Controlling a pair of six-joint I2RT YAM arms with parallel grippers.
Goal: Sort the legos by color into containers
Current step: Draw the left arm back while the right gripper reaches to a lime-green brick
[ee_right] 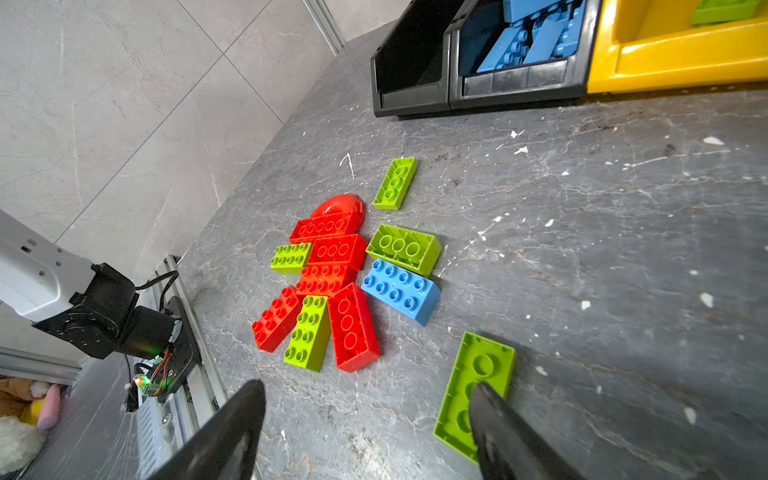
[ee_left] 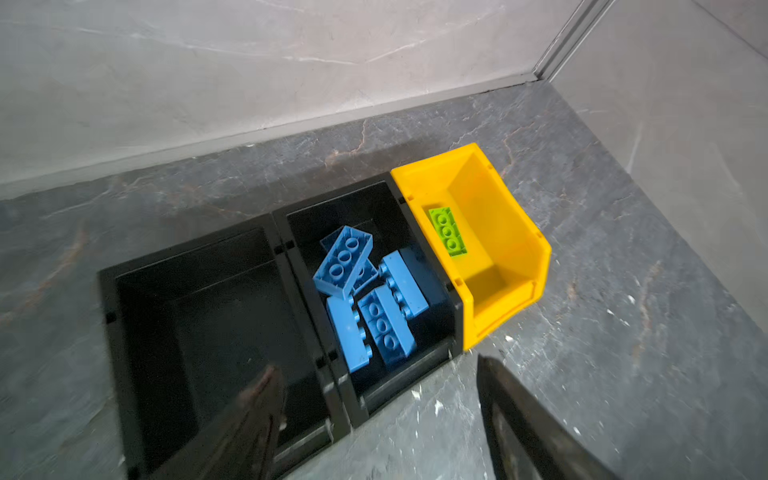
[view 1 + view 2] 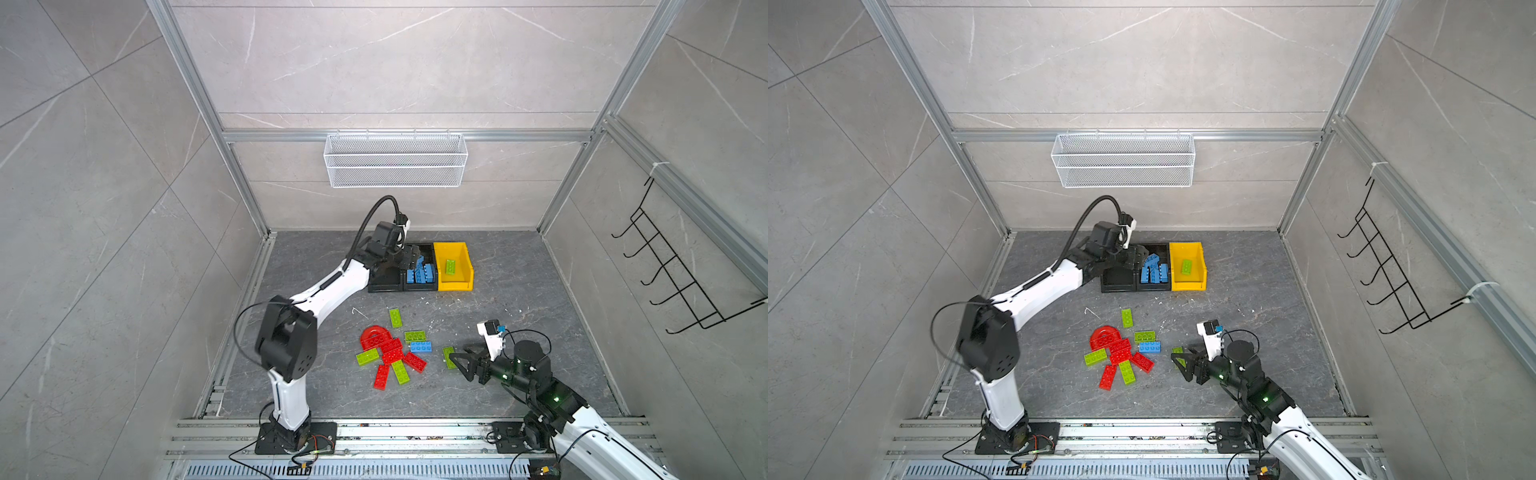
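Three containers stand in a row at the back: an empty black bin, a black bin holding several blue legos, and a yellow bin with one green brick. My left gripper hovers open over the black bins with nothing between its fingers. Loose red legos, a red arch, a blue brick and several green ones lie mid-table. My right gripper stands open low over the table. One of its fingers is above an upturned green brick.
A white wire basket hangs on the back wall and a black hook rack on the right wall. Aluminium rails run along the front edge. The left arm's elbow stands high to the left of the loose pile.
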